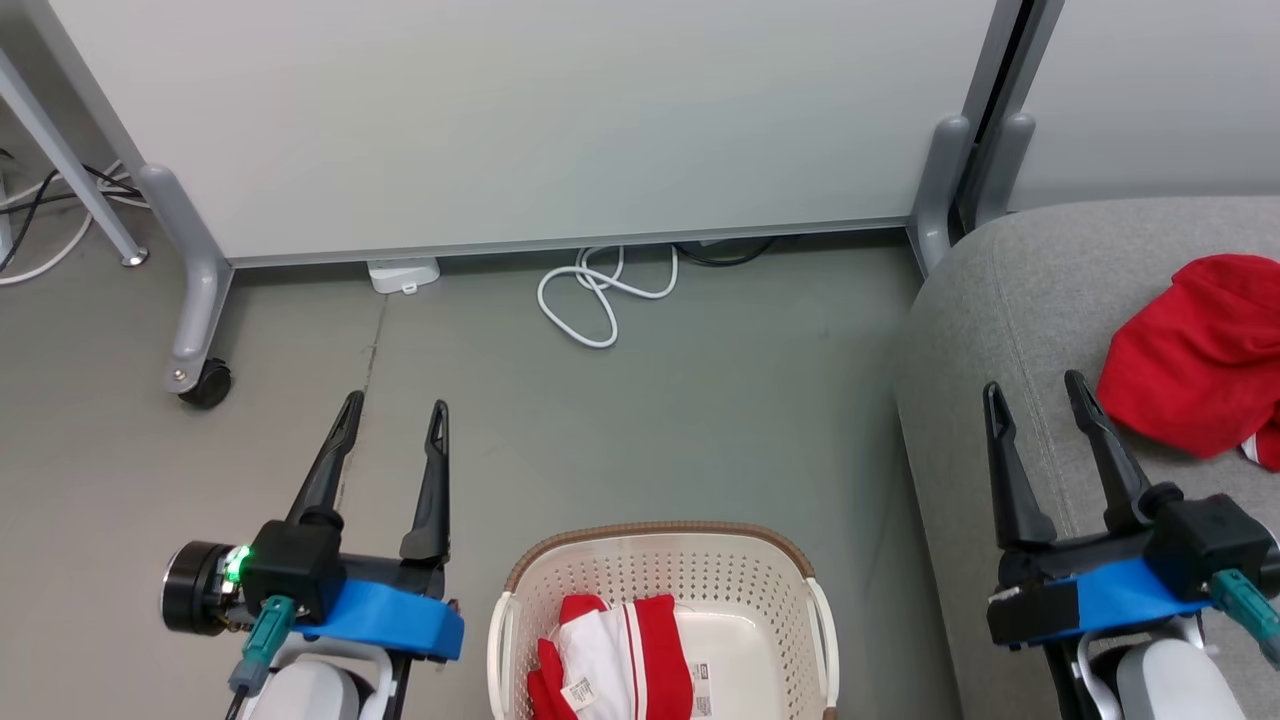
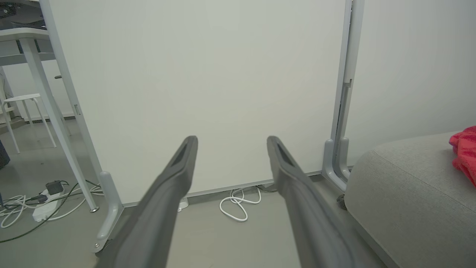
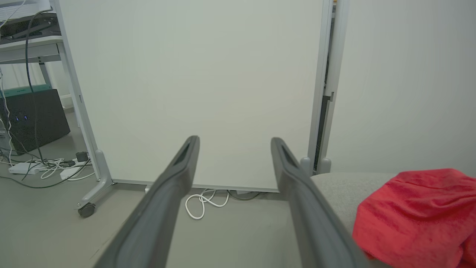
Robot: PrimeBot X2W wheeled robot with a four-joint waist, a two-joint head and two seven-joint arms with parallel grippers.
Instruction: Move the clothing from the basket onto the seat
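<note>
- the left gripper [image 1: 395,403] is hovering over the grey floor [image 1: 700,400], its two long dark fingers standing wide apart and gripping nothing.
- the right gripper [image 1: 1032,385] is hanging over the left part of the seat [image 1: 1010,290], its fingers likewise spread wide and carrying nothing.
- the basket [image 1: 660,560] is sitting on the floor between the two grippers, nearer the left one and touching neither.
- a red and white garment [image 1: 615,655] is lying folded in the left part of the basket, with a small label showing on it; a sticker is showing on the basket's bottom to its right.
- a red garment [image 1: 1195,350] is lying bunched on the seat, just beside the right gripper's right finger in the head view.
- a white partition panel [image 1: 520,120] on grey feet is standing behind everything, with a dark caster [image 1: 207,383] sitting under its left foot.
- a white cable [image 1: 595,295] is lying looped on the floor at the panel's base, well apart from the basket.
</note>
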